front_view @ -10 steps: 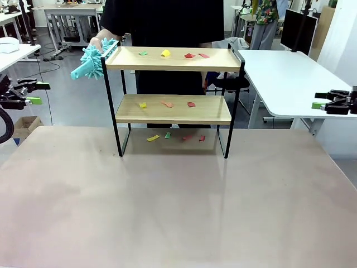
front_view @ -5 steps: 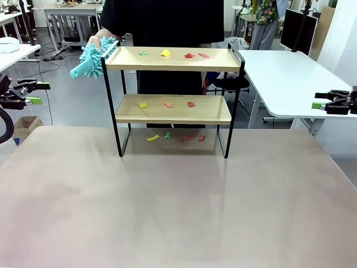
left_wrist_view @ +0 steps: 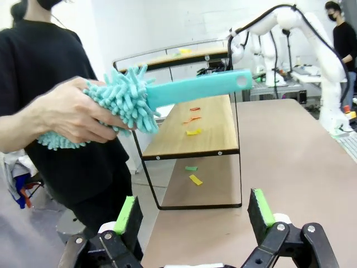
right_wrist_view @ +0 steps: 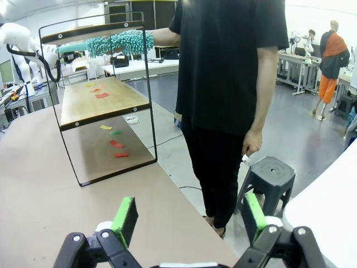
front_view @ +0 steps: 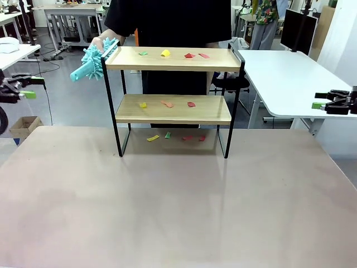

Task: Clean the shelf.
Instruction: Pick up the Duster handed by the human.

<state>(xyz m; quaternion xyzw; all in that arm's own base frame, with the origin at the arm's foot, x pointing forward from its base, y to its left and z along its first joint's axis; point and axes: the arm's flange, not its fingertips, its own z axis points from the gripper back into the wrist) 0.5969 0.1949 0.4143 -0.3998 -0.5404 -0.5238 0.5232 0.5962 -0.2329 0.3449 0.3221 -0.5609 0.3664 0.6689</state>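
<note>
The shelf [front_view: 173, 109], two light wooden boards in a thin black frame, stands at the table's far middle. Small coloured paper scraps [front_view: 165, 53] lie on both boards and on the table under it. A person's hand [left_wrist_view: 67, 111] holds a teal fluffy duster [front_view: 91, 60] at the top board's left end, handle pointing outward. My left gripper [front_view: 34, 87] hangs open off the table's left side, well short of the duster [left_wrist_view: 167, 95]. Off the right side my right gripper [front_view: 321, 101] also stands open. Both the left gripper [left_wrist_view: 194, 211] and the right gripper [right_wrist_view: 189, 215] hold nothing.
The person in black stands behind the shelf [right_wrist_view: 95, 100]. A grey stool [right_wrist_view: 270, 176] stands beside them. A white side table [front_view: 284, 72] is at the right. The tan table [front_view: 178, 206] in front of the shelf is bare.
My left gripper has drifted a little up and to the left. The person has shifted slightly right, and the duster has barely moved. The right arm is still.
</note>
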